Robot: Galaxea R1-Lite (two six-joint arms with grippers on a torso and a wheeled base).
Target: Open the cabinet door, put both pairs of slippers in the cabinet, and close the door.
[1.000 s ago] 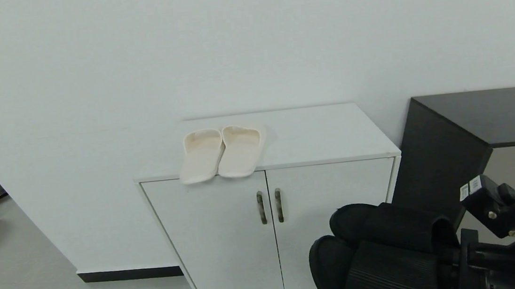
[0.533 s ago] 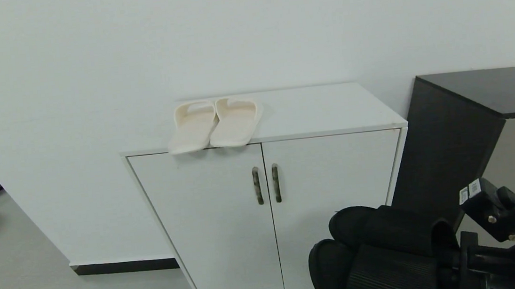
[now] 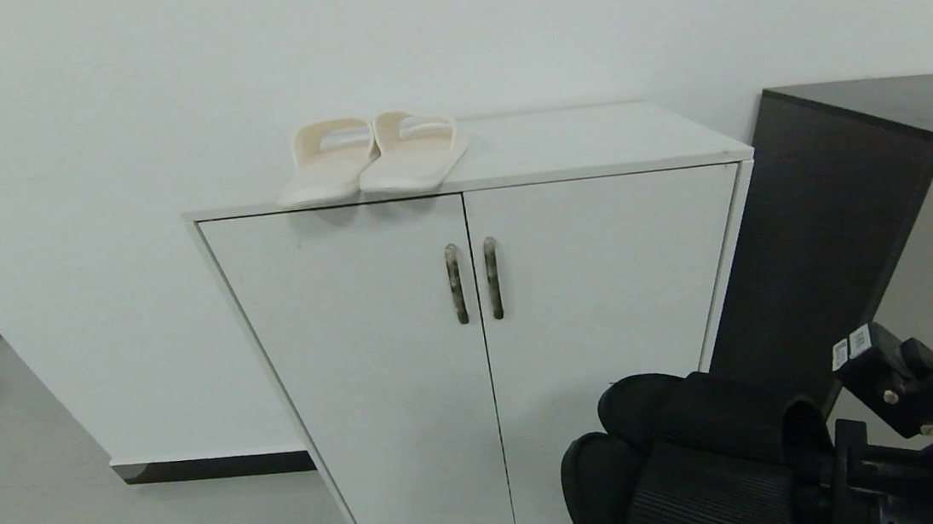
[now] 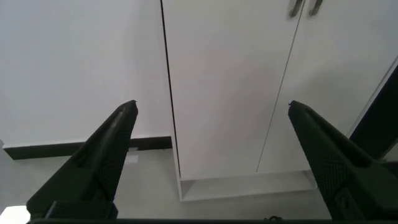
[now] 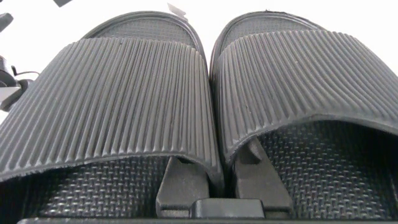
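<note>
The white cabinet (image 3: 592, 143) is a smooth, matte box with square edges, standing against a plain white wall (image 3: 444, 33). Both flat doors, the left door (image 3: 355, 350) and the right door (image 3: 599, 301), are shut. Two slim curved metal handles (image 3: 457, 284) stand upright just beside each other at the centre seam.

The cream slippers (image 3: 375, 158), soft-looking open-toed slides with broad straps, lie side by side and touching on the cabinet top, at its near left part. Their near ends reach just over the front edge.

The black slippers (image 3: 699, 453) are low at the near right, in front of the right door's lower part. In the right wrist view their wide straps are finely ribbed and the footbeds have a small woven grain. The right hand (image 5: 217, 177) is clamped on this pair. Its dark fingers (image 5: 180, 186) run in under the straps and pinch the two touching inner walls. The fingertips are hidden beneath the straps.

The left hand (image 4: 211, 106) has its two tapered dark fingers (image 4: 106, 155) wide apart with nothing between them. Beyond them are the cabinet doors, cut off just at the handles, and the recessed base.

A tall dark cabinet (image 3: 824, 245) stands just right of the white one. A grey glossy floor (image 3: 28, 510) and a dark baseboard (image 3: 212, 468) lie to the left.
</note>
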